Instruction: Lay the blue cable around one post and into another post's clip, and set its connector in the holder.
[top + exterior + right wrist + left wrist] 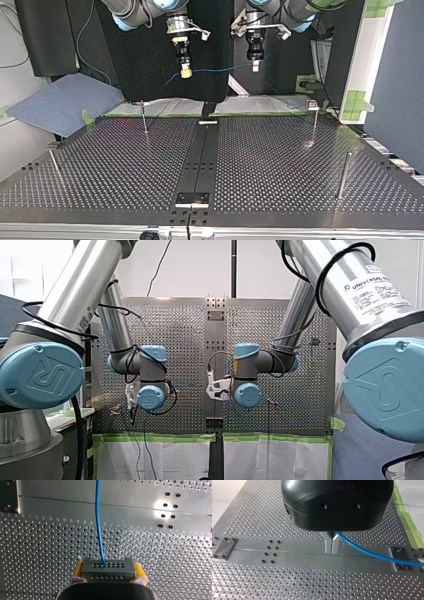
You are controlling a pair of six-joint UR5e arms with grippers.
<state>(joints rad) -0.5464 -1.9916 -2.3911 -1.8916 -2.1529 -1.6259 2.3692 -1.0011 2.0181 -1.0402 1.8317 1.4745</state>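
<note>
So far nothing laid: thin blue cable (97, 510) hangs in air, well above the perforated metal surface (280, 165), touching no slim metal post (344, 175). Right jaws, yellow-padded, clamped on the grey block connector (107, 568). Left jaws, bare metal, pinched together on the cable further along. Both hang over the dark centre strip (200, 155), one either side. Cable's long axis runs near level across that strip, connector end at my right. Still to do, I judge: post wrap, clip, holder.
</note>
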